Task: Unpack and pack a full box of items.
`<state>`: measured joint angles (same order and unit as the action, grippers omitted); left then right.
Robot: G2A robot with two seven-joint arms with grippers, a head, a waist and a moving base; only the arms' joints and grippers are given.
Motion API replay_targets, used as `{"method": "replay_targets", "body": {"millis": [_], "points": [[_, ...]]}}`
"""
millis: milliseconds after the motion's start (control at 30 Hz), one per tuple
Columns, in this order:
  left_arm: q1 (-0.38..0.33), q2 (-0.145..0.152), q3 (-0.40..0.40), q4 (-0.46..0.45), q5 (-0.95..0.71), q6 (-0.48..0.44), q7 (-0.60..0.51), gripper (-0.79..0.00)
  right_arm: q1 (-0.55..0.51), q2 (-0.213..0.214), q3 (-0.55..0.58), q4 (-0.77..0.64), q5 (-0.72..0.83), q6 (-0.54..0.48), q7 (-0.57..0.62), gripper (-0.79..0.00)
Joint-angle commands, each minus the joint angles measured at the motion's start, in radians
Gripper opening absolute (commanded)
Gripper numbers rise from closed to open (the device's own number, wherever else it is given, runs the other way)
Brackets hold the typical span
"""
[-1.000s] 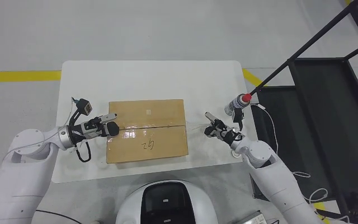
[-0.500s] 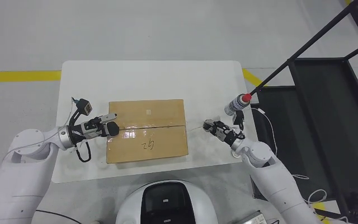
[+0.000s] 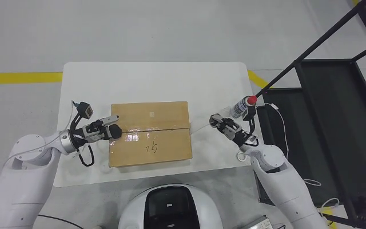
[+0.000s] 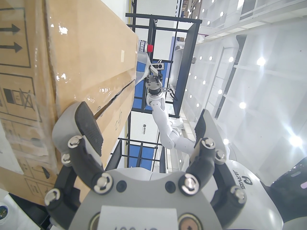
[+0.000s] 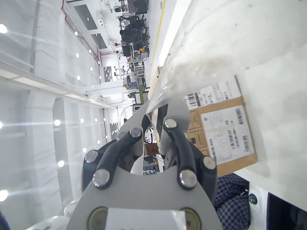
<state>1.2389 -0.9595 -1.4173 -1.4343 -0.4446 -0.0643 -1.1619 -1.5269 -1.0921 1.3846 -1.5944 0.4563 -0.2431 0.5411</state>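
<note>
Item: box (image 3: 150,133), mid-frame, its seam tape (image 5: 165,92) pinched in my right claw (image 3: 215,121), my left claw (image 3: 116,125) spread against its left end; risk: a skewed pull tears the strip or drags the box.

Box (image 3: 150,134): brown cardboard; black handwriting on top, black printed arrows on one side, white labels with black barcodes on another.
Tape (image 5: 165,89): clear, glossy.
Worktop (image 3: 148,80): white.
Bottle (image 3: 243,105): pale body, red cap.
Left fingers (image 4: 88,125): grey, black pads.
Floor (image 3: 171,28): grey, yellow stripe (image 3: 28,77).
</note>
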Motion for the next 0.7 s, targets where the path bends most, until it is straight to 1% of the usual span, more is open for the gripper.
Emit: {"method": "replay_targets", "body": {"millis": [0,167,300,500,667], "points": [[0.000,0.000,0.000,0.003,0.001,-0.001,0.009,0.000,-0.010,0.001,0.004,-0.044,-0.036,-0.007,-0.002,-0.785],[0.005,0.000,-0.007,0.003,-0.007,-0.013,0.040,0.000,-0.017,0.005,-0.003,-0.133,-0.177,0.006,-0.016,-0.785],[0.024,0.001,-0.031,0.000,-0.042,-0.049,0.056,0.000,-0.001,0.002,-0.035,-0.174,-0.279,0.012,-0.031,-0.785],[0.091,0.006,-0.103,-0.022,-0.101,-0.127,0.088,0.000,0.013,-0.002,-0.070,-0.229,-0.388,0.004,-0.062,-0.785],[0.147,0.010,-0.158,-0.042,-0.131,-0.164,0.122,0.000,0.020,-0.003,-0.079,-0.246,-0.451,0.008,-0.076,-0.785]]}}
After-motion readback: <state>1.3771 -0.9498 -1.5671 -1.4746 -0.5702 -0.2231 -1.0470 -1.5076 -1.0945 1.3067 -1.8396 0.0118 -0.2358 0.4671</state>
